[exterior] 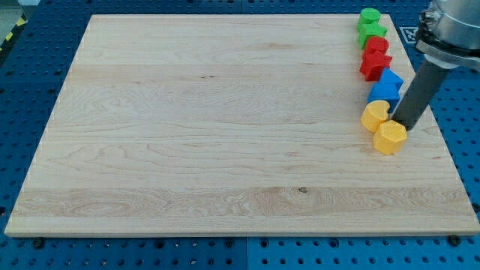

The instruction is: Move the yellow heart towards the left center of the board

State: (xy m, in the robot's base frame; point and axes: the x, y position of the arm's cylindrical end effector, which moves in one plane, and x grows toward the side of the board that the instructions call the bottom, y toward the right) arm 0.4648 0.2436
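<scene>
The yellow heart (375, 115) lies near the right edge of the wooden board (225, 127). A yellow hexagon (390, 138) sits just below and right of it, touching it. My tip (396, 122) is at the lower end of the dark rod, just right of the heart and above the hexagon, close against both. Above the heart are two blue blocks (387, 85), then two red blocks (375, 58), then two green blocks (370, 25), all in a column along the right side.
The board's right edge (442, 135) runs close to the blocks. Around the board is blue pegboard (22, 112). The arm's grey body (448, 30) hangs over the view's top right corner.
</scene>
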